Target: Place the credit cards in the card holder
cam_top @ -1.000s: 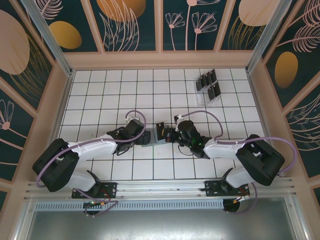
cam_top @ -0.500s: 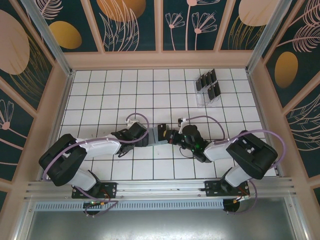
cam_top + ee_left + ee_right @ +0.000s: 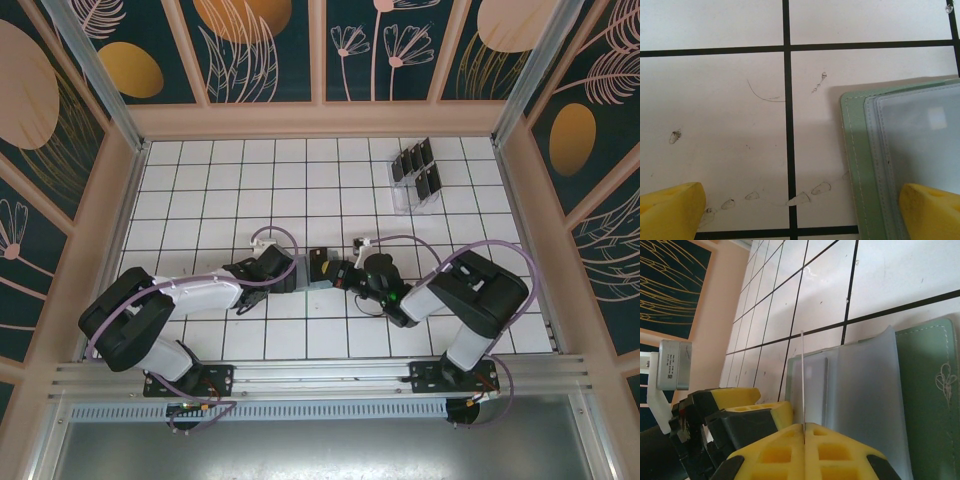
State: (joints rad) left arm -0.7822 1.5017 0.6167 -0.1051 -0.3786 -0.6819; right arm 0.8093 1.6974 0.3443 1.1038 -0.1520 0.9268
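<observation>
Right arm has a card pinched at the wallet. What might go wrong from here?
1. The right gripper is shut on one end of the card, which stands edge-on over the clear sleeve of the card holder. It may miss the pocket mouth and buckle the sleeve.
2. The left gripper is open, with one fingertip on the holder, so a push may slide the holder across the tiles.

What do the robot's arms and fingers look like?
The left arm and right arm have smooth white shells with chunky black joints. A thin lilac cable loops along each. The left fingers are plain bright yellow blocks; the right fingers are yellow too, with square hollows, on black mounts.
</observation>
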